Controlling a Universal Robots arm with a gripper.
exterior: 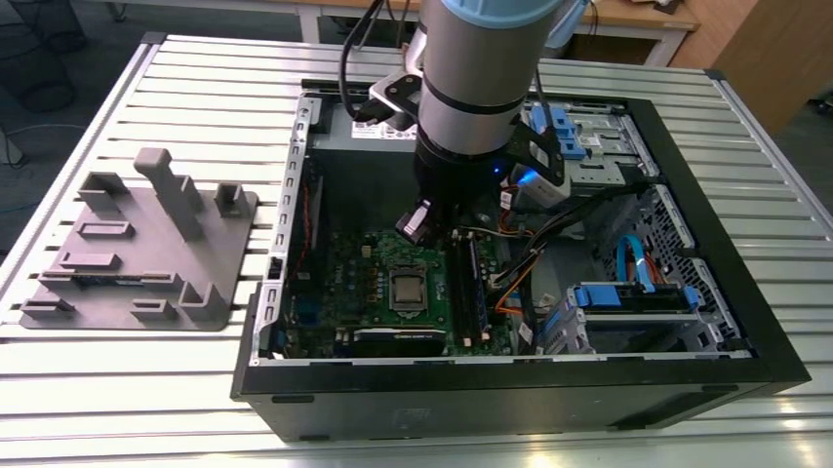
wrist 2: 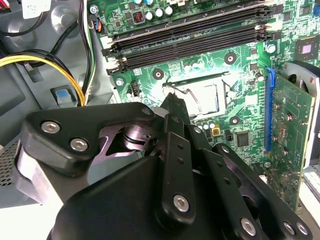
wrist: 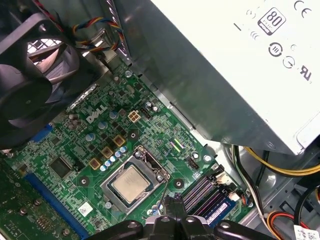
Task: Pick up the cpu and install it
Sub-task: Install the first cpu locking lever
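Note:
The cpu (exterior: 409,291) is a small silver square lying flat inside the metal-framed socket on the green motherboard (exterior: 345,268) in the open computer case (exterior: 521,390). In both wrist views the cpu (wrist: 131,184) (wrist 2: 204,97) shows as a shiny square. My gripper (exterior: 418,223) hangs inside the case just above the board, beside the socket on the side of the memory slots. Its black fingertips (wrist: 172,206) look pressed together with nothing between them, a short way from the socket's thin lever (wrist: 164,189). The gripper (wrist 2: 172,102) points down toward the socket's edge.
A big grey power supply box (wrist: 240,65) stands close behind the arm. A black fan (wrist: 30,75), memory slots (wrist 2: 190,37), an upright card (wrist 2: 290,130) and yellow cables (wrist 2: 45,62) surround the socket. A grey fixture (exterior: 143,244) sits on the table at the exterior view's left.

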